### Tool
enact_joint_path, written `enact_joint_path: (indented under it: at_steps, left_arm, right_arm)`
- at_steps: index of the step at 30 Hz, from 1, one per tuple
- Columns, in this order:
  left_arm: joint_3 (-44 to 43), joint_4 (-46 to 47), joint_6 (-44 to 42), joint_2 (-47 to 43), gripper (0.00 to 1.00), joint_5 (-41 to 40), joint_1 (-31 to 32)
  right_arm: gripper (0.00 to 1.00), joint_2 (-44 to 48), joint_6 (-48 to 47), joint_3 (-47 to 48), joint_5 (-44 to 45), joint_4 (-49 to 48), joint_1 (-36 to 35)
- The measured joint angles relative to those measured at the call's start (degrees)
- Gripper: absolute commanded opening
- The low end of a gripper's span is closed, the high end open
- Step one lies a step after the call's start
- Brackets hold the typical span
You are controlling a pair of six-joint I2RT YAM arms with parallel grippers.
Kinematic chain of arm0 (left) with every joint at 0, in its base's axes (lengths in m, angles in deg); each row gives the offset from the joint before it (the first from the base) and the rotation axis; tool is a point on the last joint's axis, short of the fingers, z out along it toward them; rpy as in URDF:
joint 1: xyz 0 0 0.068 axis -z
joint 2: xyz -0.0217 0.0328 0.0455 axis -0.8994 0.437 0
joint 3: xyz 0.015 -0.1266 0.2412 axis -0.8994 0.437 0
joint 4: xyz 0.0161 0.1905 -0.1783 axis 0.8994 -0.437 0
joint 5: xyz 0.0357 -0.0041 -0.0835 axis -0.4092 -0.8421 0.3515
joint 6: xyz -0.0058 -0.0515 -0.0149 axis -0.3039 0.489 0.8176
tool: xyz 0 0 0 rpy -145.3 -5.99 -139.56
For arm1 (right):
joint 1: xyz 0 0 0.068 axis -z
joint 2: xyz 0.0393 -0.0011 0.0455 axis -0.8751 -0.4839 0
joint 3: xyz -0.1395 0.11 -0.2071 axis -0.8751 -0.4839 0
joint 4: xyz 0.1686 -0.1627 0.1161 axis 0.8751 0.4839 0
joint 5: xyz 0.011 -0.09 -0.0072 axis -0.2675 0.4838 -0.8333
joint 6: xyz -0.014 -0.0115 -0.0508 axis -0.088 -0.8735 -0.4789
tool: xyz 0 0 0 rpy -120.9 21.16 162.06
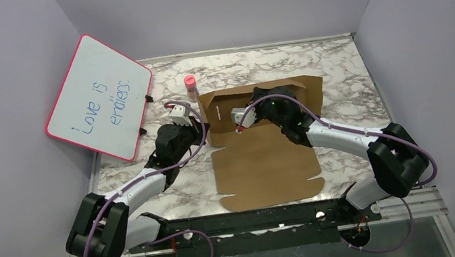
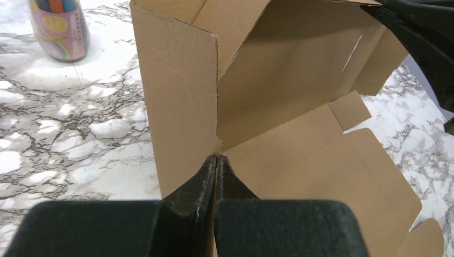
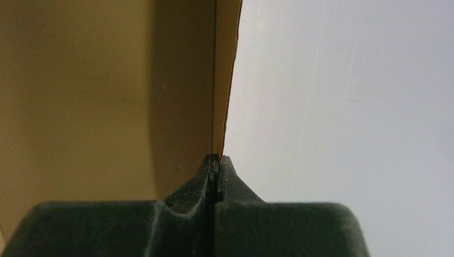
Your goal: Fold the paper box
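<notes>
Status | left tool pinches paper box flap | right tool pinches paper box panel

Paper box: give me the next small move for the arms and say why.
Probably nudge the left gripper inward, so the side flap squares up against the raised rear panel. The paper box looks only half formed: its front lies flat. Both grippers are shut. The left one's tips sit at the flap's lower corner, and the right gripper is at a cardboard edge.
</notes>
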Motion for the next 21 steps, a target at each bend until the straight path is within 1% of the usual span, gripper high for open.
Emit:
enact_joint_path:
  at_steps: [6,13,14,17,19,21]
  left_arm:
    - [-0.3,-0.9,1.5,-2.6,0.00,1.1,0.9]
    - [-4.0,-1.8,4.5,-3.4,0.00,3.8,1.2]
    - [-4.0,-1.9,4.8,-3.4,0.04,3.6,1.2]
    - [-4.0,-4.0,5.2,-3.8,0.23,0.9,1.2]
    - [-4.0,-6.0,5.7,-3.8,0.31,-2.5,1.2]
    - [-4.0,-7.2,6.4,-3.5,0.38,-4.0,1.2]
  right_arm:
    - [0.01,-0.8,-0.1,0.8,0.8,0.0,0.0]
    - [0.01,-1.6,-0.1,1.0,1.8,-0.7,0.0]
    - [0.01,-1.6,-0.1,1.0,1.8,-0.7,0.0]
    - [0.01,-1.6,-0.1,1.0,1.8,-0.8,0.0]
    - [0.01,-1.6,-0.1,1.0,1.8,-0.8,0.0]
    - [0.01,-1.6,-0.2,1.0,1.8,-0.8,0.0]
